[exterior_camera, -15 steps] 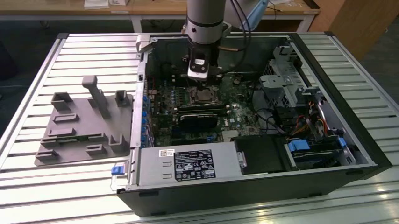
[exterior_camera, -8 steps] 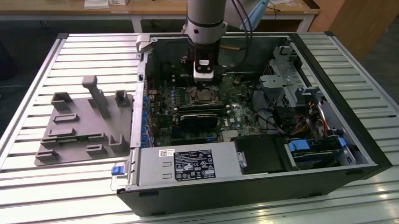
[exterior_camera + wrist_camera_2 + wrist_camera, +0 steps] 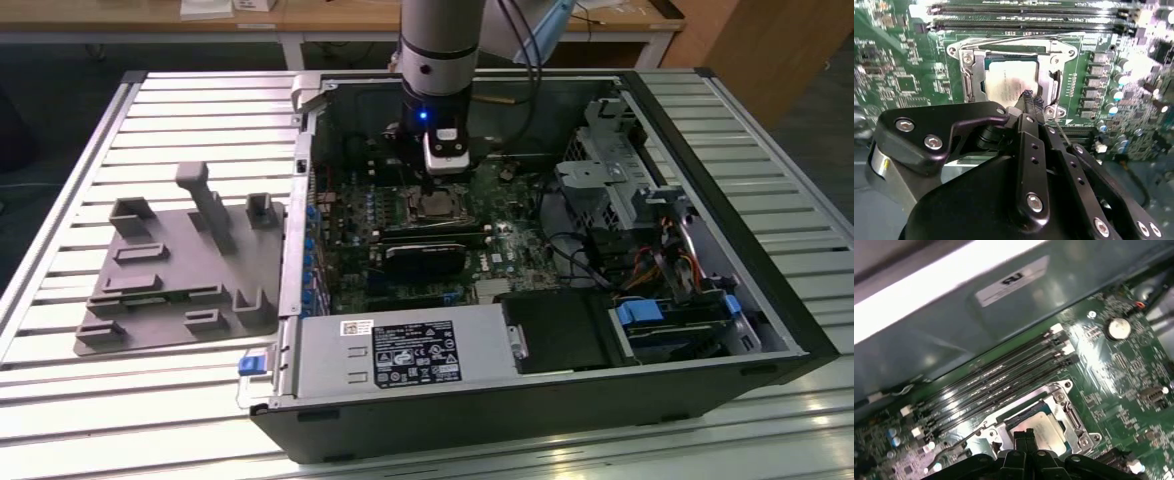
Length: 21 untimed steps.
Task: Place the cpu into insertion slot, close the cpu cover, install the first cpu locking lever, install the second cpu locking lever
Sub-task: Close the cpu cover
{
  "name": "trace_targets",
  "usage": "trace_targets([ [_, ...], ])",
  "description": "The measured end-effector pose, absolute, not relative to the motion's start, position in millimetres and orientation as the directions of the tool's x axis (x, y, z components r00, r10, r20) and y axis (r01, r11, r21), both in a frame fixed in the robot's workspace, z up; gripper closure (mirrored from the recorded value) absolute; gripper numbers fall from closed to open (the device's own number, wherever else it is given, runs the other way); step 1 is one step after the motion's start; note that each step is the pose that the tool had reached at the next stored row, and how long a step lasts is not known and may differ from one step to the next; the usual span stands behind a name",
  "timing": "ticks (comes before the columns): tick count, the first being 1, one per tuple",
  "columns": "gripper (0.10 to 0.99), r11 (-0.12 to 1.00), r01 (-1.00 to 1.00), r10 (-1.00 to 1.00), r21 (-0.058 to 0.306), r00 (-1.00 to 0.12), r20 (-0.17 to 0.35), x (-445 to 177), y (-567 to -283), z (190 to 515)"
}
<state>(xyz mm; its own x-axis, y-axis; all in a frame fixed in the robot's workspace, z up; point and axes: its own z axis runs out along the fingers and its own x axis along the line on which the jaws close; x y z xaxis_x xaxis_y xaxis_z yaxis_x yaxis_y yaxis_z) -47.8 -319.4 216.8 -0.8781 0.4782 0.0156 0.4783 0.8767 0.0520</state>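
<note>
Ext. view: claw (image 3: 439, 183) hangs inside open PC case (image 3: 534, 420) on desk (image 3: 80, 420). Insertion slot (image 3: 434, 207) sits just at claw's 6 o'clock. Second wrist view: cpu (image 3: 1004, 82) seated in slot, cpu cover (image 3: 968, 75) down around it. Claw clenched, nothing betw. tips. We judge that's for working a wire locking lever (image 3: 1014, 40).

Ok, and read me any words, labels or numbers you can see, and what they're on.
No text is legible.
On the power supply, the black label: print too small to read.
Beside it, the white sticker: too small.
On the case wall, the pale sticker: blurred.
On the cpu: faint print, unreadable.
</note>
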Motion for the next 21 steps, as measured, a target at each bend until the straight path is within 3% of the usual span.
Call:
trace_targets([
  [21, 0.980, 0.988, 0.146, 0.146, 0.052, -0.989, 0.010, -47.8, -319.6, 216.0],
])
